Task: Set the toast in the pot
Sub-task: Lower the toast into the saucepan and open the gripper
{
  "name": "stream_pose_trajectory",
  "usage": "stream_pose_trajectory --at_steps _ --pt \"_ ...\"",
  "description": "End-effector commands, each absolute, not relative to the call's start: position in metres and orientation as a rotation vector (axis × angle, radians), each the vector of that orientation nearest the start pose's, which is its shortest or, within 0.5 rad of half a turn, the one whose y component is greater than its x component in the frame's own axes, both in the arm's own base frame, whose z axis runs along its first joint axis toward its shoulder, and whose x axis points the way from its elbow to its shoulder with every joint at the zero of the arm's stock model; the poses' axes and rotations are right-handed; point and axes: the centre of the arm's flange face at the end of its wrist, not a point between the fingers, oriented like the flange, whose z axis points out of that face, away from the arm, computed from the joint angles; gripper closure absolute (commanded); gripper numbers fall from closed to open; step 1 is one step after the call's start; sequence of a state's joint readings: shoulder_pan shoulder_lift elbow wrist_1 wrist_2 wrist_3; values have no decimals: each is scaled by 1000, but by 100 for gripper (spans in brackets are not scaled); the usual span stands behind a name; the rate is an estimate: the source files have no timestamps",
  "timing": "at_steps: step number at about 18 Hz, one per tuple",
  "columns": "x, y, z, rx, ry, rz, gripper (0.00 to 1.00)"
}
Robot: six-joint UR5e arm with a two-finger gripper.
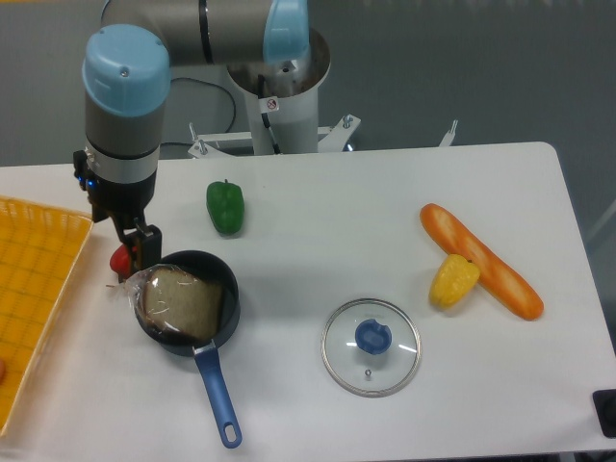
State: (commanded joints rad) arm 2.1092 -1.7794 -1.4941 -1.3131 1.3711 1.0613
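While the toast (pixel 180 304) lies flat in the pot (pixel 189 306), its plastic wrap spilling over the left rim, the gripper (pixel 136 245) hangs released well above and to the left of that rim, holding nothing. A red item (pixel 120 259) sits beside the fingers, and a yellow basket (pixel 37 298) fills the table's (pixel 327 207) left edge. Bare white tabletop runs between the pot and the lid (pixel 372 346).

The toast (pixel 180 304) lay in the pot (pixel 189 308) at the table's (pixel 337 212) left, beside the basket (pixel 34 289). The pepper (pixel 225 206) sat behind the pot, the lid (pixel 371 346) to its right, the baguette (pixel 479 259) farther right.
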Motion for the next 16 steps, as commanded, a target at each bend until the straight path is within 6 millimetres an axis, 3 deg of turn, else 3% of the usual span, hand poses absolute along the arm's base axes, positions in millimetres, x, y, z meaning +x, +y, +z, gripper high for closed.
stream_pose_trajectory --at_steps 4,9,16 --pt "-178 576 438 -2883 813 36 0" --pt "-190 565 425 -2970 1027 199 0" --pt "-200 563 420 -2979 1004 179 0"
